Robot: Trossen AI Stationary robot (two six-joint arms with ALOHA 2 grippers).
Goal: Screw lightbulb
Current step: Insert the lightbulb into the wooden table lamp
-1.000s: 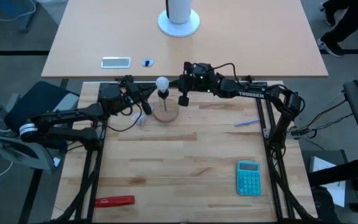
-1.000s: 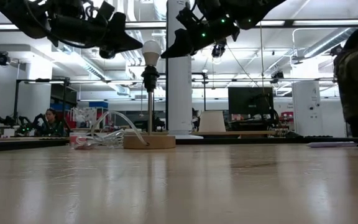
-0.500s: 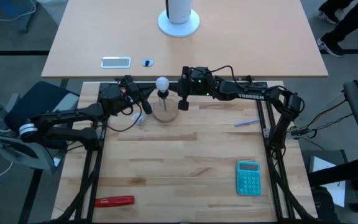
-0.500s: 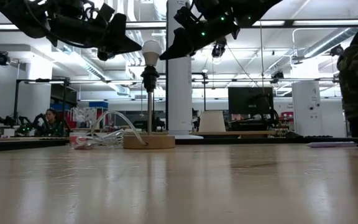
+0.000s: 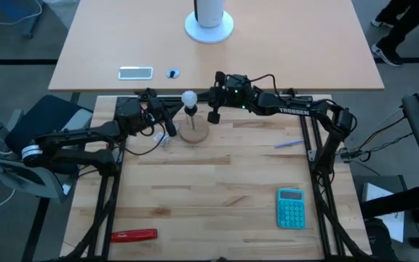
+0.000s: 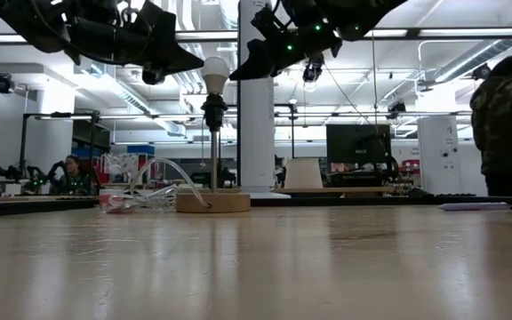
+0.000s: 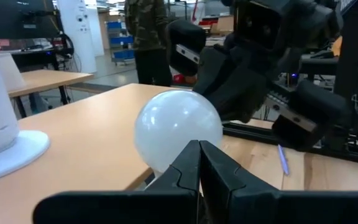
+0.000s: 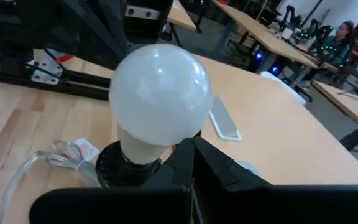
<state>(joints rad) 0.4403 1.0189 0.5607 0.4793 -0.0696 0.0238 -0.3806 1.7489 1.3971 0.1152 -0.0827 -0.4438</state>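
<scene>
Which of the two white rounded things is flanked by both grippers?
The lightbulb, seated in the socket of the small lamp stand, with the left gripper and right gripper either side. The large white cylinder stands apart on the far table.

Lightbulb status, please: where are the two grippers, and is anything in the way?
Left gripper shut, just left of lightbulb. Right gripper shut, just right of it. Bulb upright in black socket, neither gripper holding it. Nothing in the way.

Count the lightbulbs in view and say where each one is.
1. The lightbulb sits in the socket of the lamp stand at the table's far edge, between the left gripper and the right gripper. None other shows.
</scene>
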